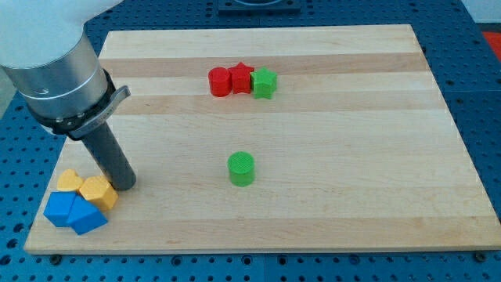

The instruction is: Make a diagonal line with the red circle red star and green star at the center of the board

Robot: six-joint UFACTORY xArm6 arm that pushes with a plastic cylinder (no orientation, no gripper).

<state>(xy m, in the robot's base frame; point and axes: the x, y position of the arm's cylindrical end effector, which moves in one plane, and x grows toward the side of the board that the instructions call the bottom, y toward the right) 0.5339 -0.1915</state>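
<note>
My tip (125,185) rests on the board (352,211) near its left near corner; I carry no gripper, only this dark rod, so nothing is pinched or held. Just beside the tip, on its near left, sits a tight cluster: two yellow blocks (86,188), a heart and a straight-sided one whose exact shape is hard to tell, touching two blue blocks (72,211) that lie almost at the board's left near edge.

Well apart, near the middle of the board, a green circle (241,168) stands alone with bare wood all round it.

Farther back, toward the far edge, the red circle (219,81), the red star (241,77) and the green star (264,82) stand in a row from left to right, each touching its neighbour. The right half of the board lies open as far as its right edge.
</note>
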